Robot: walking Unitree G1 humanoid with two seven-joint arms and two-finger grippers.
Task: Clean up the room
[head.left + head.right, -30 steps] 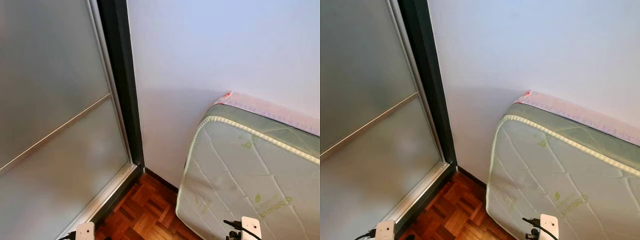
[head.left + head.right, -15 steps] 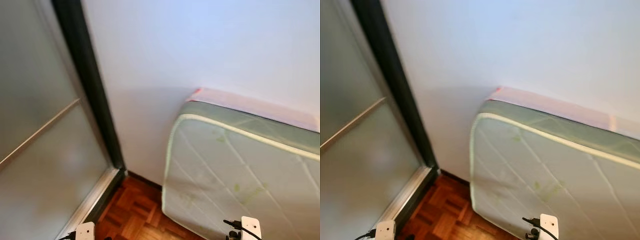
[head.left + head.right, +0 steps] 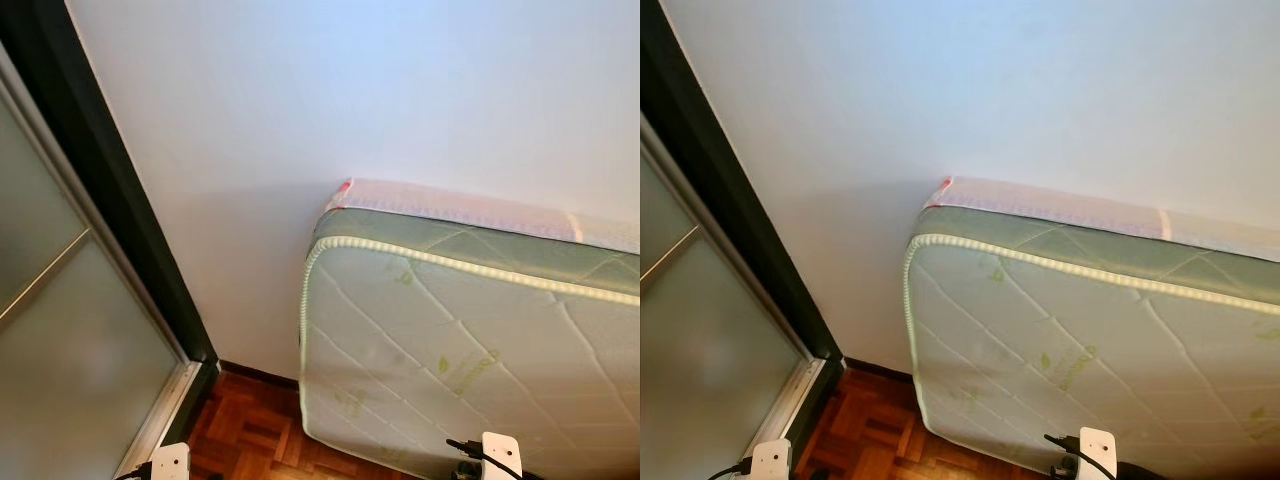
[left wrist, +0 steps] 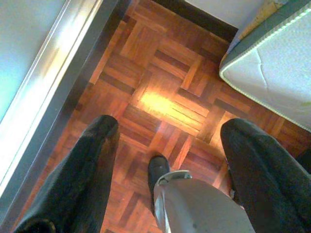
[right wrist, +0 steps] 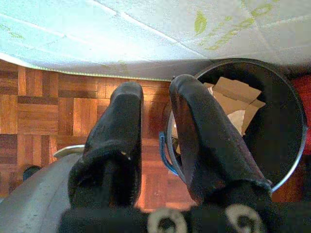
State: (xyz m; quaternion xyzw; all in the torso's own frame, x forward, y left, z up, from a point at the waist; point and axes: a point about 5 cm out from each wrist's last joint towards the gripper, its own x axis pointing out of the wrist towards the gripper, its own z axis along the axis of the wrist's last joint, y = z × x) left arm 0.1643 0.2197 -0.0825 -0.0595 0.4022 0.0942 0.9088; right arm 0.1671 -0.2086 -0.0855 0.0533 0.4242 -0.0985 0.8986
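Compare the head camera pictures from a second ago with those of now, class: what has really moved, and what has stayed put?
Only the camera moved: the head views swung to the robot's right, so the frosted sliding door slid toward the left edge and more of the mattress came into view. The mattress itself still leans against the white wall on the parquet floor. Nothing was taken hold of or let go.

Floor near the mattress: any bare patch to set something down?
Bare parquet lies between the sliding door track and the mattress corner, under the open left gripper. It is tighter by the right gripper: the black bin holding cardboard stands against the mattress, with a narrow floor strip beside it.
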